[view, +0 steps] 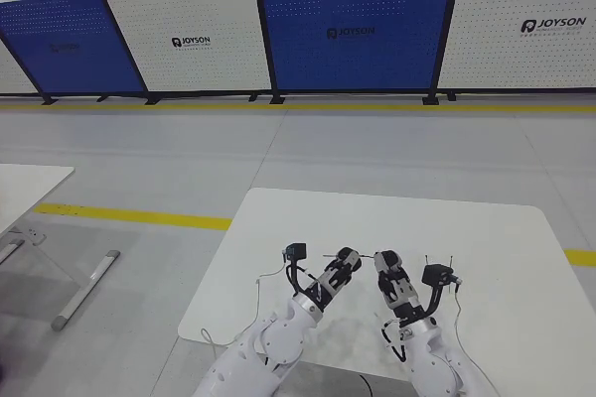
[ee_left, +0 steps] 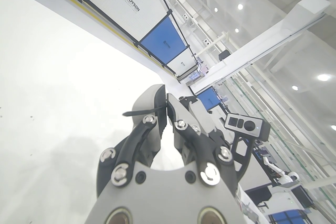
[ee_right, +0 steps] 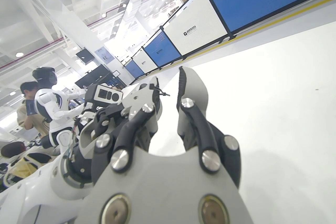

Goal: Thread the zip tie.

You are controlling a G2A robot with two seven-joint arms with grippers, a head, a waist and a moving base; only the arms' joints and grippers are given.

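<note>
Holding the black zip tie (ee_left: 141, 111) at its fingertips, the left gripper (ee_left: 166, 94) hangs above the white table (view: 477, 228), over the part nearer to the robot. Its two fingers are pressed together on the tie, and only lower down does a narrow gap stay between them. The strap of the tie sticks out sideways from the fingertips, on the side away from the other arm, and its pointed end is free in the air.

The right gripper (ee_right: 168, 75) is just beside the left one, also above the table. Its fingers are slightly apart and they grip nothing. In the right wrist view a short black end of the tie comes out next to one finger (ee_right: 157, 101) of this gripper. I cannot tell if it touches that finger.

In the top view both grippers are side by side and point away from the robot. Behind the table there is a grey floor (view: 397, 149) with a yellow line (view: 129, 215), and farther back a row of blue and white panels (view: 358, 45).
</note>
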